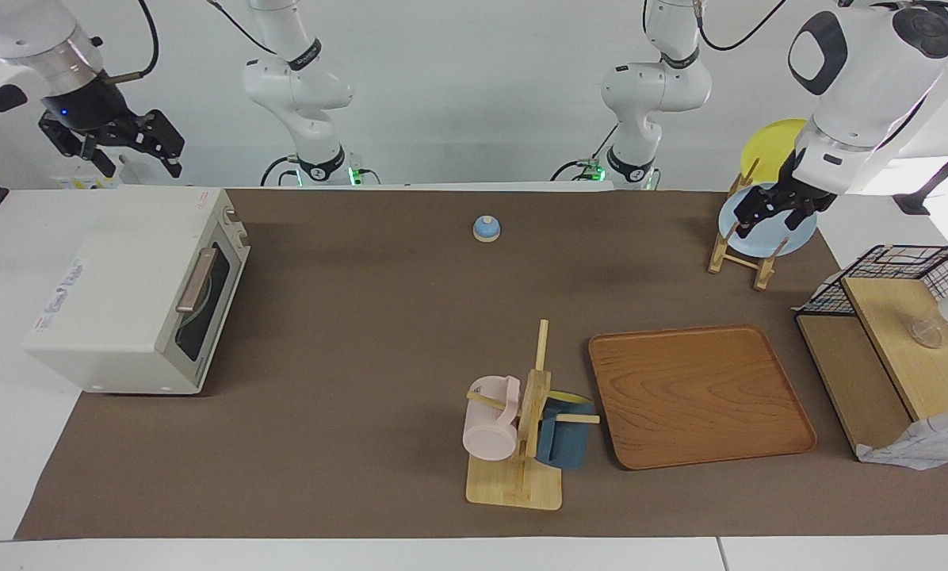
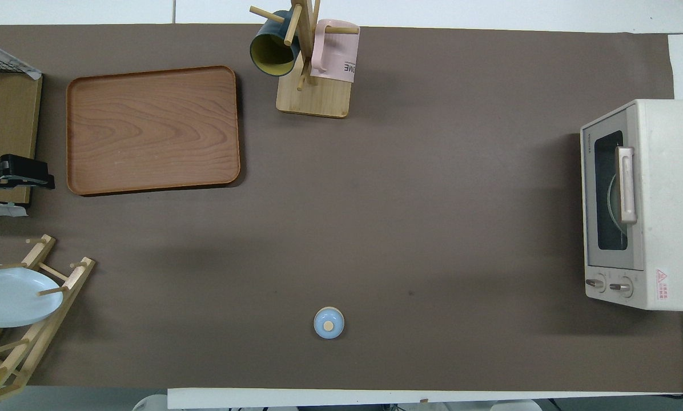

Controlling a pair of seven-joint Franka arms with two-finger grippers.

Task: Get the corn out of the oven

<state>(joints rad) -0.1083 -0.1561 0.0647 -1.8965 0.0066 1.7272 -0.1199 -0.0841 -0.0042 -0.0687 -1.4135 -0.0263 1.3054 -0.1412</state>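
The cream-white oven (image 1: 125, 285) stands at the right arm's end of the table, and it also shows in the overhead view (image 2: 655, 200). Its glass door is closed, with the brownish bar handle (image 1: 196, 279) across it. A pale round shape shows faintly through the glass. The corn is hidden. My right gripper (image 1: 141, 165) is open and empty, up in the air over the table edge beside the oven's back. My left gripper (image 1: 763, 224) is open and empty, held up beside the plate rack (image 1: 747, 258).
A small blue bell (image 1: 487, 228) sits mid-table near the robots. A mug tree (image 1: 521, 428) with a pink and a blue mug stands beside a wooden tray (image 1: 696, 392). A black wire basket (image 1: 894, 266) and wooden shelf are at the left arm's end. The rack holds a blue and a yellow plate.
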